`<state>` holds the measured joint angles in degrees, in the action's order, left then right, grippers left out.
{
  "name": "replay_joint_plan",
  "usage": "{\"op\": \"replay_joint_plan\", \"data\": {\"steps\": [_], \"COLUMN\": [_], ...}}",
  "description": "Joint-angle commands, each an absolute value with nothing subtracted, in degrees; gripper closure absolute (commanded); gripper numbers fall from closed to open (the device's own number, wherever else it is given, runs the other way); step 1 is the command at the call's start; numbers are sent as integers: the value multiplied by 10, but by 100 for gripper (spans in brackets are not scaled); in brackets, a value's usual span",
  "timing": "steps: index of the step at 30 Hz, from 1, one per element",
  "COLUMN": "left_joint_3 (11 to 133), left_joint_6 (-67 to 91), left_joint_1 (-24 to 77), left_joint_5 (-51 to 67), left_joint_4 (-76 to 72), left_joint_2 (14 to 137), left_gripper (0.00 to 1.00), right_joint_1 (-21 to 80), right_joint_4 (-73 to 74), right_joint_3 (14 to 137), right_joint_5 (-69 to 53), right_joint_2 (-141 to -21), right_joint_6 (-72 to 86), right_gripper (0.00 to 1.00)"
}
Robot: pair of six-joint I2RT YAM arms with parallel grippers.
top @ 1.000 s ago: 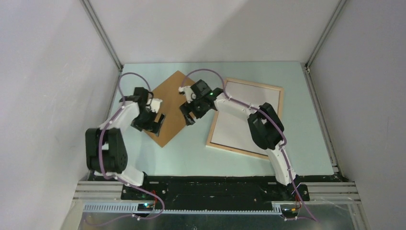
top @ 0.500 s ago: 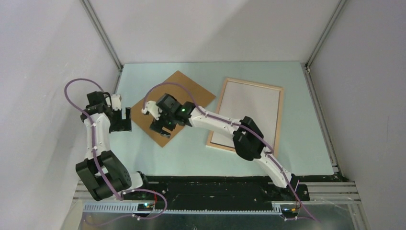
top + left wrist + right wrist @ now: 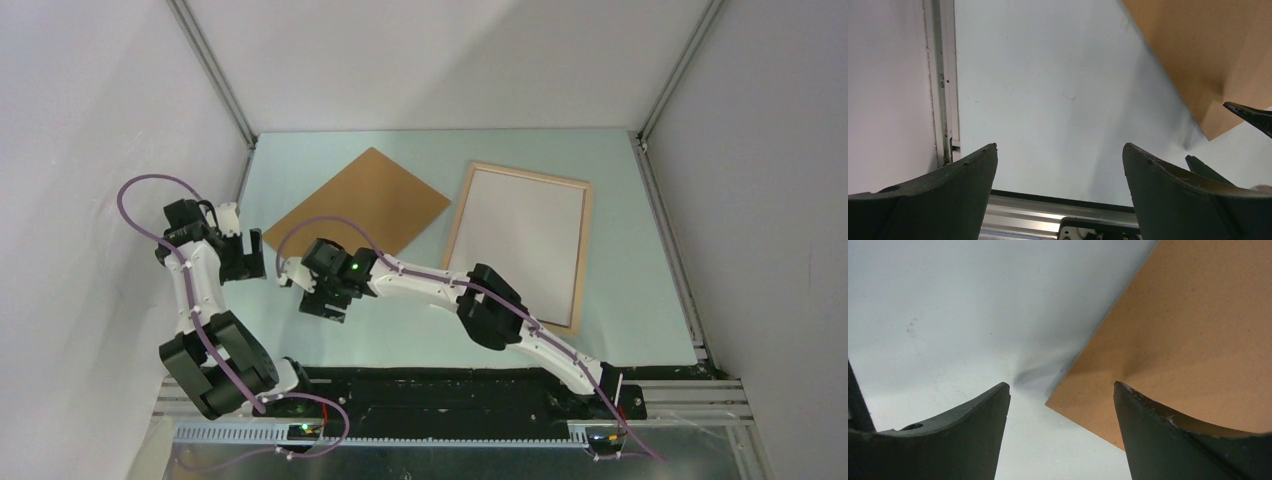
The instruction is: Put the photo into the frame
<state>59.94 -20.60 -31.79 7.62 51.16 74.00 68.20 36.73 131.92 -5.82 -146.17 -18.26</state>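
The frame (image 3: 585, 250), a rectangle of pale wood rails, lies flat at the right of the table. A white sheet (image 3: 525, 240) fills its opening. No picture side shows, so I cannot tell whether this sheet is the photo. My right gripper (image 3: 320, 300) reaches far left, low over the near corner of the brown backing board (image 3: 362, 205). In the right wrist view the right gripper (image 3: 1061, 384) is open, with that corner of the board (image 3: 1188, 330) just ahead between its fingers. My left gripper (image 3: 252, 258) hangs open and empty by the left table edge.
In the left wrist view the left gripper (image 3: 1059, 146) stands over bare table, with the board (image 3: 1208, 50) at upper right. The right gripper's dark fingertips (image 3: 1250, 114) poke in beside it. A metal rail (image 3: 942, 75) runs along the left wall.
My right arm has swung from beside the frame, left and nearer, to the board's near corner. My left arm has pulled off the board to the left table edge.
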Motion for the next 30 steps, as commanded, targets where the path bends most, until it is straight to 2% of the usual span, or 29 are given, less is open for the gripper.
{"op": "replay_joint_plan", "data": {"steps": [1, 7, 19, 30], "left_joint_3": [604, 604, 606, 626], "left_joint_6": [-216, -215, -216, -208], "left_joint_1": [-323, -323, -323, -301], "left_joint_5": [104, 115, 137, 158], "left_joint_4": [509, 511, 515, 518], "left_joint_2": [739, 743, 761, 792], "left_gripper": [0, 0, 0, 0], "right_joint_1": [672, 663, 665, 652], "right_joint_4": [373, 366, 330, 311], "right_joint_3": [1345, 1297, 1127, 954], "right_joint_5": [-56, -54, -39, -49], "right_joint_2": [-1466, -1450, -1381, -1282], "right_joint_6": [-177, -167, -158, -145], "right_gripper": [22, 33, 65, 84]}}
